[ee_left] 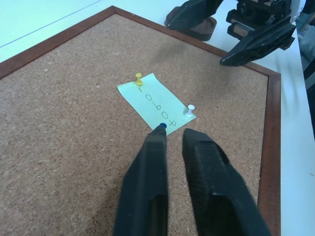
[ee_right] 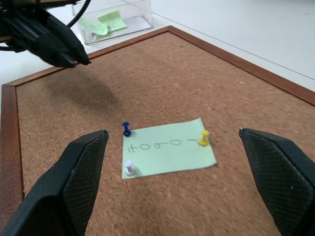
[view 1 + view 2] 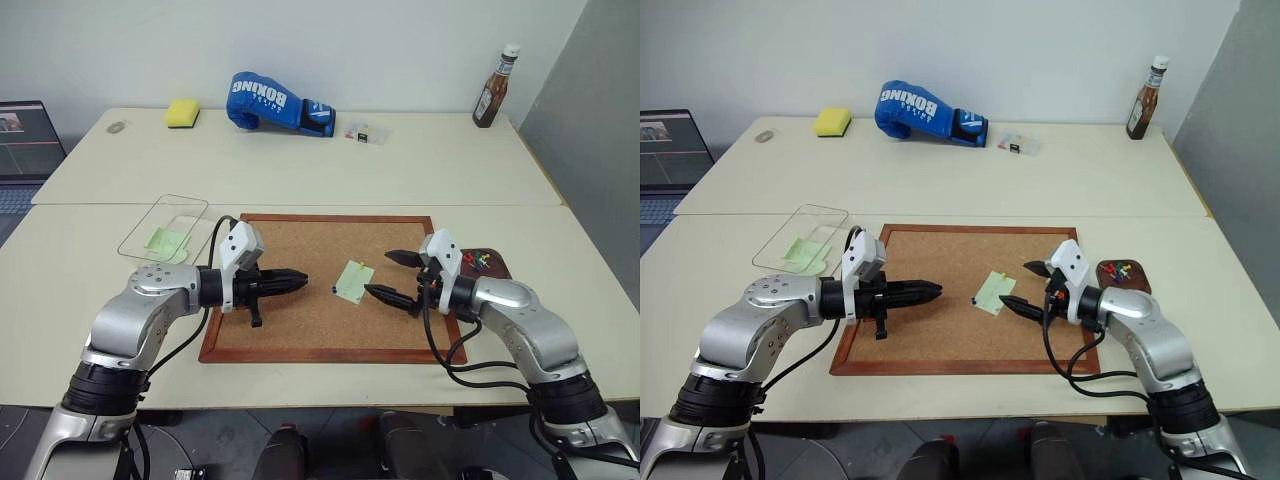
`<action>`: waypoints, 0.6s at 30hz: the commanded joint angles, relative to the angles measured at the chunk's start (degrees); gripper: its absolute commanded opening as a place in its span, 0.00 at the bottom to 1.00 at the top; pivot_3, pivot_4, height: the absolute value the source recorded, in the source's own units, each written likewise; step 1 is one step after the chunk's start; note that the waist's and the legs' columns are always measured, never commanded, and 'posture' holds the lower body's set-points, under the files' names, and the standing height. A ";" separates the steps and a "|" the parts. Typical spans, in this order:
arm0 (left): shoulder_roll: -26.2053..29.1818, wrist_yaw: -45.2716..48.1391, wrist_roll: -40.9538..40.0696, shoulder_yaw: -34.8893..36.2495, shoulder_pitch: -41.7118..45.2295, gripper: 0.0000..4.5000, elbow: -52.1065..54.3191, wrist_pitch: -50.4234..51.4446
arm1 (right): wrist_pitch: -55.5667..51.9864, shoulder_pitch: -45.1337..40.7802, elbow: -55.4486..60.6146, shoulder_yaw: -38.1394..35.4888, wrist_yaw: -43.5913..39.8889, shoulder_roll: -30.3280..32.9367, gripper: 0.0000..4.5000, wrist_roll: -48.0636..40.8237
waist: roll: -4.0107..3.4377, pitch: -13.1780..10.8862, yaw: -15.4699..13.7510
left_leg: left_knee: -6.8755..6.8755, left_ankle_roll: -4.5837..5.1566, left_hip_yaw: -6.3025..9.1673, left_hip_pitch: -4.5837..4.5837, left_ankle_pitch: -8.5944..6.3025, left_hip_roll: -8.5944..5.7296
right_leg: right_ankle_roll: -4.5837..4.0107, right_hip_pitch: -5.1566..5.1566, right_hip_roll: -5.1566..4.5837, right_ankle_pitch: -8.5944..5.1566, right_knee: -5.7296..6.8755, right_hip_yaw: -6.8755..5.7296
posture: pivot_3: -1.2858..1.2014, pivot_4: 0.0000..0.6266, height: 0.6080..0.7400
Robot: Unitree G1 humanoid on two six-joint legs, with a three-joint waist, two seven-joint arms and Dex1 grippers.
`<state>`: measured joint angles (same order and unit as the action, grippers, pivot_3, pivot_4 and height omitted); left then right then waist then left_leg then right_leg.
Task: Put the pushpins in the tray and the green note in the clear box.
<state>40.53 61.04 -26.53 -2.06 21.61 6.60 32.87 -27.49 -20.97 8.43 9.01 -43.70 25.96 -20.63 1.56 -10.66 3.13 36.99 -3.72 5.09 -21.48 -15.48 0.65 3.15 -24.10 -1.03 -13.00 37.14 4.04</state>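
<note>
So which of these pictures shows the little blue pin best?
The right wrist view: the blue pushpin stands clear at the green note corner. In the left wrist view a finger partly covers it; in the head views it is a dark speck.

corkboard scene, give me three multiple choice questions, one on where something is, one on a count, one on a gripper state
1. Where does the green note lie?
A. in the clear box
B. on the corkboard
C. beside the sponge

2. How many pushpins stand in that note?
A. one
B. three
C. five

3. How do the two grippers stand?
A. left shut, right open
B. both open
C. left open, right shut

Key:
1 B, the note lies flat on the corkboard, between the two grippers.
2 B, a yellow pin, a dark blue pin and a white pin hold it.
3 A, the left gripper has its fingers together, empty, while the right gripper has its fingers spread wide.
</note>
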 commanded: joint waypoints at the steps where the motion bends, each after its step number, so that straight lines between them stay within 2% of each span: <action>1: -1.55 -1.70 1.96 -0.45 -0.13 0.01 0.57 -3.61 | 4.12 -1.40 -2.35 0.29 1.52 -2.22 1.00 2.58 | 0.00 0.00 -0.01 | 0.00 0.00 0.01 0.00 0.00 0.00 | 0.00 0.01 0.00 0.00 0.00 -0.01 | 0.52 0.24 1.00; 9: -4.47 -5.25 7.18 -3.63 -3.66 0.01 -0.78 -8.24 | 7.77 -3.84 -7.69 0.80 3.24 -6.17 1.00 5.70 | 0.00 0.00 0.04 | -0.01 0.00 0.00 0.01 0.00 -0.01 | -0.13 0.00 -0.01 0.08 0.02 0.01 | 0.52 0.24 1.00; 14: -7.69 -8.30 12.79 -6.71 -5.20 0.01 -8.49 -13.83 | 10.33 -6.04 -13.35 1.42 4.37 -8.63 1.00 8.06 | -0.03 0.02 0.05 | 0.01 0.00 -0.01 0.09 0.00 -0.01 | -0.15 0.04 0.00 0.09 0.08 0.01 | 0.52 0.24 1.00; 18: -8.31 -8.24 14.87 -7.98 -5.42 0.01 -10.38 -16.30 | 12.68 -6.96 -16.62 1.66 4.33 -9.97 1.00 9.42 | -0.04 0.07 -0.13 | -0.01 0.00 0.00 0.33 0.00 -0.01 | -0.20 0.26 0.00 0.13 0.09 0.00 | 0.52 0.24 1.00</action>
<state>32.18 53.19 -13.99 -8.73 16.84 -2.11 17.05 -17.10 -26.50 -8.04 10.90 -39.45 16.46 -11.92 1.51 -10.59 3.01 36.97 -3.72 5.09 -20.97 -15.48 0.64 2.97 -23.67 -1.03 -12.90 37.20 4.04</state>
